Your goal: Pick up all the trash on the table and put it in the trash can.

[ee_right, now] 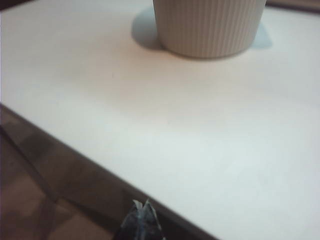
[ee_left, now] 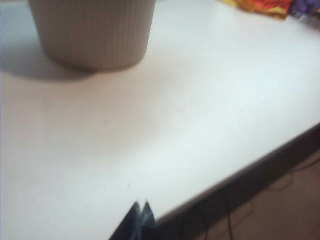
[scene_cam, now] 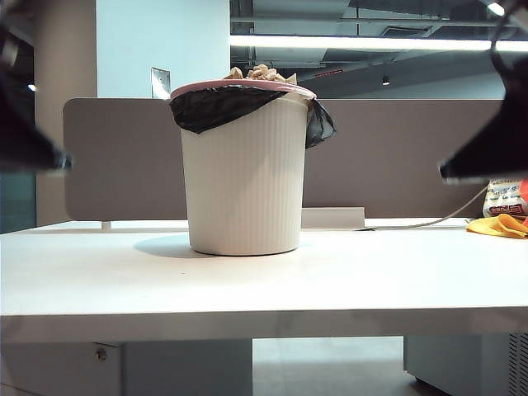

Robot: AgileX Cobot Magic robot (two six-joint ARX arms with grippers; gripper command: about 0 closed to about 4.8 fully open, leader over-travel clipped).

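Observation:
The trash can [scene_cam: 243, 173], cream-white and ribbed with a pink rim and black liner, stands mid-table. Crumpled tan trash [scene_cam: 260, 73] pokes above its rim. No paper ball shows on the white table [scene_cam: 371, 280]. My left gripper [ee_left: 141, 204] is shut and empty, near the table's front edge, well short of the bin's base [ee_left: 95, 35]. My right gripper [ee_right: 141, 202] is also shut and empty, hanging just off the table's edge [ee_right: 100, 165], away from the bin [ee_right: 210, 27]. In the exterior view both show as dark blurred shapes, the left gripper [scene_cam: 64, 162] and the right gripper [scene_cam: 445, 172], raised at either side.
A yellow-orange cloth [scene_cam: 499, 225] and a printed white bag [scene_cam: 503, 198] lie at the far right of the table. A grey-brown partition [scene_cam: 396, 157] runs behind the bin, with a thin cable [scene_cam: 437, 221] along its foot. The cloth [ee_left: 260, 6] also shows in the left wrist view.

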